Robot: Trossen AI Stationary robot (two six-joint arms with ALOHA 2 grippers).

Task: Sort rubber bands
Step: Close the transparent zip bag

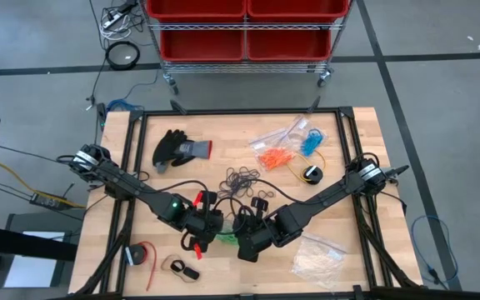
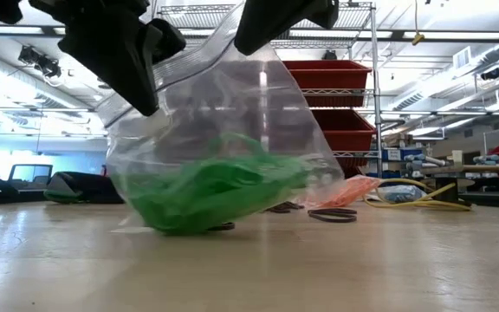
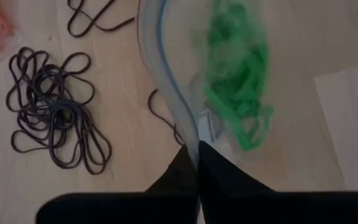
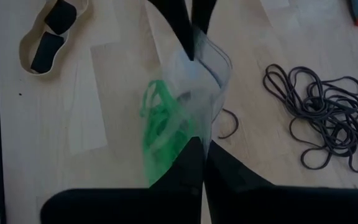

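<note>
L gripper [image 1: 209, 223] clenching one rim of clear zip bag [image 2: 232, 130] w/ green rubber bands [image 2: 206, 186] inside, mid-counter [image 1: 357, 133]. R gripper [image 1: 247, 242] pinching opposite rim. Black rubber bands [image 1: 242, 179] lying beyond; orange rubber bands [image 1: 275, 156] farther R.

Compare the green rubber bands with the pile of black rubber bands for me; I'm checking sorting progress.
The green rubber bands sit inside a clear plastic bag pinched by the left gripper and the right gripper; the black rubber bands lie bare on the wooden table. Green ones are bunched tight, black ones spread looser. Both are thin elastic loops.
</note>
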